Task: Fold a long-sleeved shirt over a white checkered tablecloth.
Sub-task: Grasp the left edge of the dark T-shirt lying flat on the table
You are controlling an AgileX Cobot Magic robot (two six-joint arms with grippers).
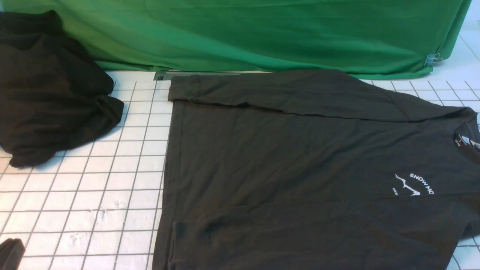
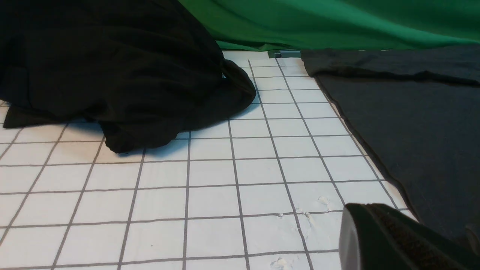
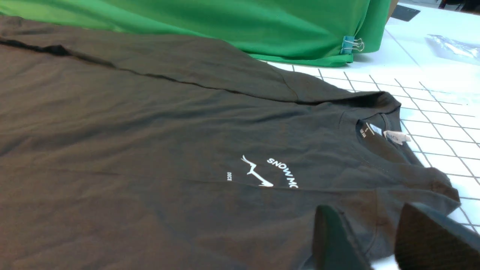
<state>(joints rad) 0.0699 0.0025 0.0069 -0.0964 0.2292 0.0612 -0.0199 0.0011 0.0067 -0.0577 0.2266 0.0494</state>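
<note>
Front view: the long-sleeved shirt (image 1: 300,161) lies spread flat on the white checkered tablecloth (image 1: 112,180), which covers the surface. The shirt occupies the centre and right of the scene, with its collar at the right and its hem edge at the left. One sleeve (image 1: 281,93) is folded across the far edge of the body and lies as a flat band on it. The white logo (image 1: 414,184) faces up on the chest at the right, and the black neck label (image 1: 465,139) sits inside the collar, farther right.

A black cloth mass (image 1: 48,93) lies bunched at the far left, apart from the shirt, with bare tablecloth between them. Green fabric (image 1: 262,33) runs along the far side, and a binder clip (image 1: 433,59) is fixed at its right end.

Left tool (image 1: 11,251): only a dark tip shows at the near left corner, over bare tablecloth and clear of the shirt. In the left wrist view, the left tool (image 2: 360,221) is just beside the shirt's hem edge; its jaws are together and hold nothing.

Right tool (image 3: 365,210): in the right wrist view, its two fingers (image 3: 330,240) stand apart over the shirt's near edge, close to the collar. No cloth is pinched between them.
</note>
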